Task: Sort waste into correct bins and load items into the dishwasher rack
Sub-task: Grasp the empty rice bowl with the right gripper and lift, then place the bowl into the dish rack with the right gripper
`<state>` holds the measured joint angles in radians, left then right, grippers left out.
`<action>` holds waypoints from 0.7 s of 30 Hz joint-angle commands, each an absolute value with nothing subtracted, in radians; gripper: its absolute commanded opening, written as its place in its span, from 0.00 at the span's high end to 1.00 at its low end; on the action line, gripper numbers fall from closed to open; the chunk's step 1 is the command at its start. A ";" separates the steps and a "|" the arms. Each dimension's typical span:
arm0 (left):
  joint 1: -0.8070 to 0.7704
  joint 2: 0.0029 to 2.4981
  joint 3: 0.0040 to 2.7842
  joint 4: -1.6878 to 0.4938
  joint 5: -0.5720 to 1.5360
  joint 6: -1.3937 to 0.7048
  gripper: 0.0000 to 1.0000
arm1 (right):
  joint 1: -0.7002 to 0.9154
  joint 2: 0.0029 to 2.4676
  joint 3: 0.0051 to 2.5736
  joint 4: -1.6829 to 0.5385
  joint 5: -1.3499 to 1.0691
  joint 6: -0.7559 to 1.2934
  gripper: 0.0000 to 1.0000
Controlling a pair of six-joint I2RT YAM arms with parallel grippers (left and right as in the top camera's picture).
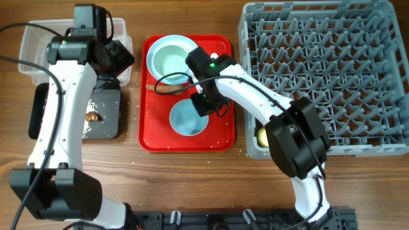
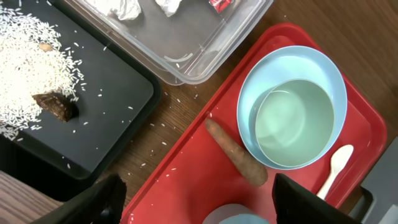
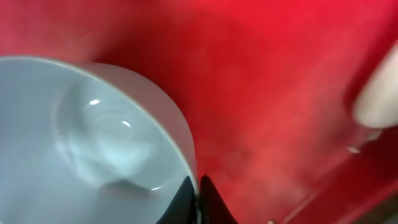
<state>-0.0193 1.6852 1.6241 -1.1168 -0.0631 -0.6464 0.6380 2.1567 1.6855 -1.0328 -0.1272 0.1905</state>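
Observation:
My right gripper (image 1: 203, 102) (image 3: 198, 198) is shut on the rim of a small pale bowl (image 1: 187, 119) (image 3: 93, 130) at the front of the red tray (image 1: 153, 137). The pale blue plate (image 1: 155, 56) (image 2: 249, 102) holds the mint bowl (image 1: 171, 62) (image 2: 293, 121) at the tray's back. The carrot piece (image 1: 167, 88) (image 2: 236, 154) lies between them, and the white spoon (image 2: 336, 168) lies beside the plate. My left gripper (image 1: 118, 61) (image 2: 199, 208) is open and empty above the tray's left edge. The yellow cup (image 1: 261, 135) sits in the rack's front left corner.
The clear bin (image 1: 29, 48) (image 2: 186, 59) holds wrapper scraps (image 2: 130, 7). The black bin (image 1: 105, 124) (image 2: 118, 106) holds rice (image 2: 25, 68) and the brown lump (image 1: 93, 117) (image 2: 56, 106). The grey dishwasher rack (image 1: 326, 76) fills the right side. Rice grains lie scattered on the table.

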 commanded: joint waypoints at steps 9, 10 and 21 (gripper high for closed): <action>-0.013 1.697 1.620 -1.103 -0.081 -0.659 0.14 | 0.311 1.695 1.774 -0.856 0.889 0.357 0.96; -0.013 1.697 1.620 -1.095 -0.080 -0.659 0.14 | 0.309 1.728 1.774 -0.791 0.977 0.288 0.96; -0.013 1.697 1.620 -1.081 -0.080 -0.659 0.14 | 0.371 2.177 1.774 -0.234 1.077 -0.430 0.96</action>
